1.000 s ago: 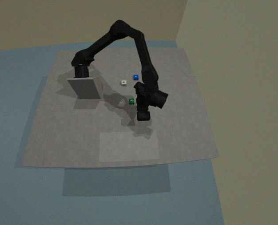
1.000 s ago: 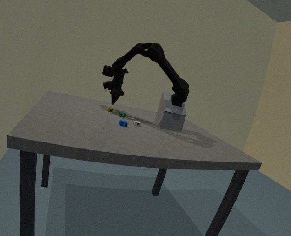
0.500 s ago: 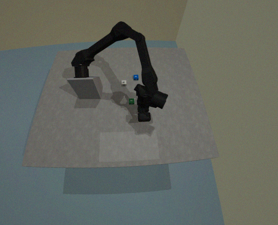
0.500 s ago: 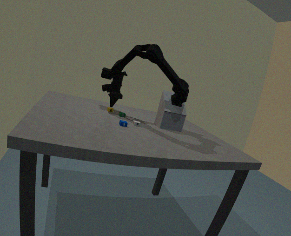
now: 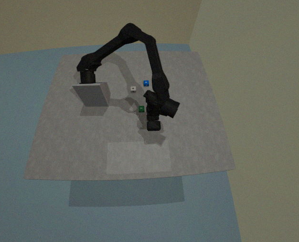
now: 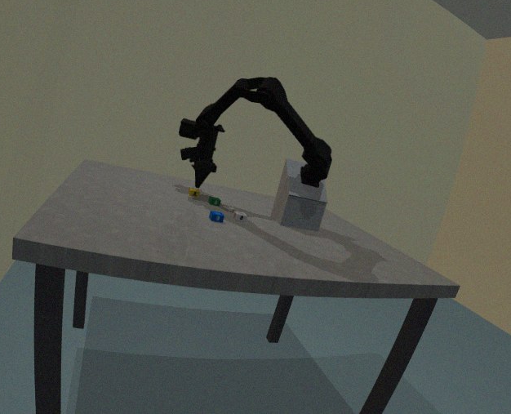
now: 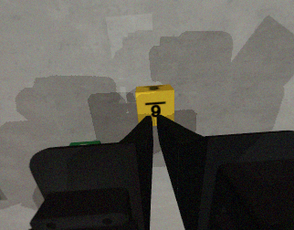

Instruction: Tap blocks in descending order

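A yellow block point(image 6: 193, 193) point(image 7: 149, 97) bears a barred digit, a 6 or a 9; I cannot tell which. It is hidden behind the arm in the top view. My gripper point(image 6: 197, 186) point(image 7: 153, 120) is shut and empty, pointing down with its tips just above the yellow block. A green block point(image 5: 141, 109) point(image 6: 214, 201) lies nearby, and its edge shows in the wrist view point(image 7: 85, 143). A blue block point(image 5: 146, 83) point(image 6: 216, 216) and a white block point(image 5: 133, 89) point(image 6: 240, 216) lie farther off. Their digits are too small to read.
The grey box point(image 5: 91, 95) point(image 6: 303, 211) under the arm's base stands on the table point(image 5: 69, 144) point(image 6: 117, 229). The arm arches over the table, and its shadows fall across the surface around the blocks. A paler rectangle point(image 5: 137, 158) shows near one table edge.
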Controlling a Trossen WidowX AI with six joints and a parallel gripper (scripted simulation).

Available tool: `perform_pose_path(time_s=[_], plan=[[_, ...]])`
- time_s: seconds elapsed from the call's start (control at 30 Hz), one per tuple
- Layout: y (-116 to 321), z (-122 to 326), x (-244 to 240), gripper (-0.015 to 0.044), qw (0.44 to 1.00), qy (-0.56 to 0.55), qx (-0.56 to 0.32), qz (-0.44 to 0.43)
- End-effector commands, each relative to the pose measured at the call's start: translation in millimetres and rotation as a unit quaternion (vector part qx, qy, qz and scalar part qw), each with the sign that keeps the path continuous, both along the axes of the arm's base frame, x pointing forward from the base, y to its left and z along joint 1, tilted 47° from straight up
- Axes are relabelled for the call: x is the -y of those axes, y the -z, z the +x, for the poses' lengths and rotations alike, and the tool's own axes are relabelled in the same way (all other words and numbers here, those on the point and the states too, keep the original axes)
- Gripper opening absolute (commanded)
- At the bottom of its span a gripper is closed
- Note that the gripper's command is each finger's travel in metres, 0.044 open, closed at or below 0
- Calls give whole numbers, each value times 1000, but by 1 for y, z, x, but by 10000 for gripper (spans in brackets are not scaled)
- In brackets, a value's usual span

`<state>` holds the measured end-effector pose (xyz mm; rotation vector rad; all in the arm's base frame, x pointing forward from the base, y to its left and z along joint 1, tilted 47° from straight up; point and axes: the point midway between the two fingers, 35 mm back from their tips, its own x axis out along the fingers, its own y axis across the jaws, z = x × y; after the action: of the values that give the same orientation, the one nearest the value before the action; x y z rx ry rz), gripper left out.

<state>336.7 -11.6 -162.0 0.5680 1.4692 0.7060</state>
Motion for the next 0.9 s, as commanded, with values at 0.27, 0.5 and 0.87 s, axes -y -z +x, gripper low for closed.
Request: perform_pose_path(time_s=[0.27, 0.5, 0.87], plan=[[-66, 5, 71, 20, 1000, 2, 7, -7], [-66, 5, 71, 20, 1000, 2, 7, -7], [-178, 5, -28, 20, 1000, 5, 6, -15]])
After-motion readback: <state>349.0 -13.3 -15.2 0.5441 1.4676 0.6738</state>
